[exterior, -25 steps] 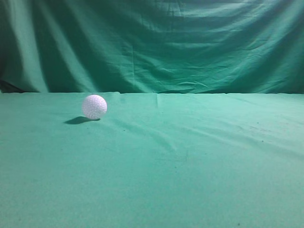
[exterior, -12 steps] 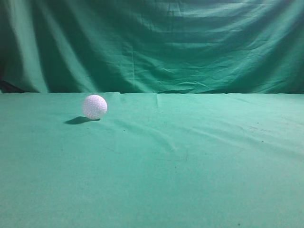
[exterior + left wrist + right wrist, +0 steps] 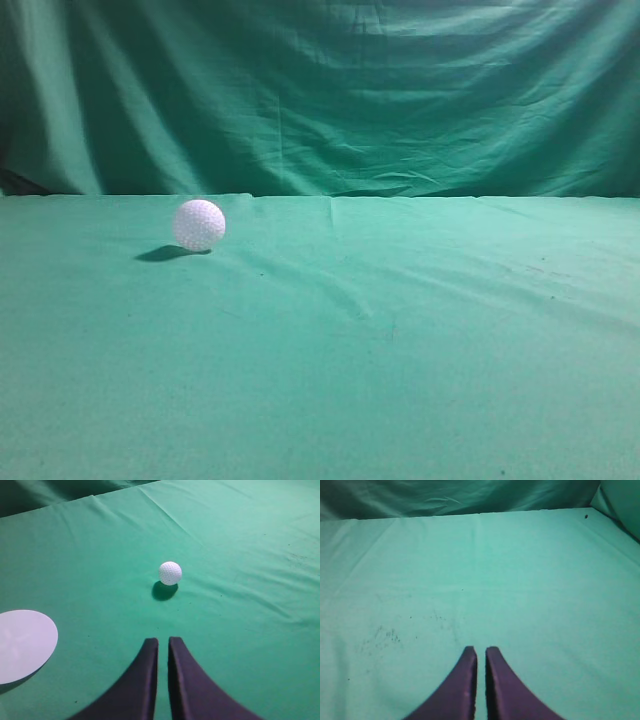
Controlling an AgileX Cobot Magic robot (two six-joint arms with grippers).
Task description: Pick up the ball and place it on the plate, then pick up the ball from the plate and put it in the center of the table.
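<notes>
1. Resting at the far left in my left wrist view: white plate [image 3: 22, 645], flat on the tabletop [image 3: 250, 630], cut off by the frame edge. Plate is bare.
2. Ball [image 3: 170, 573] sits on the green cloth to the right of the plate, well apart from it, with its shadow just below and to the left. In the exterior view the ball [image 3: 199, 224] lies left of the middle, toward the rear edge of the tabletop [image 3: 400, 350], in front of the draped backdrop [image 3: 350, 90].
3. My left gripper [image 3: 163, 647]: fingers drawn together, only a thin slit between the tips, nothing held. It hangs above the cloth, short of the ball, roughly in line with it.
4. My right gripper [image 3: 481, 656]: fingers likewise almost touching, nothing between them. It points over bare wrinkled cloth with a few faint dark specks [image 3: 380, 637] to the left.
</notes>
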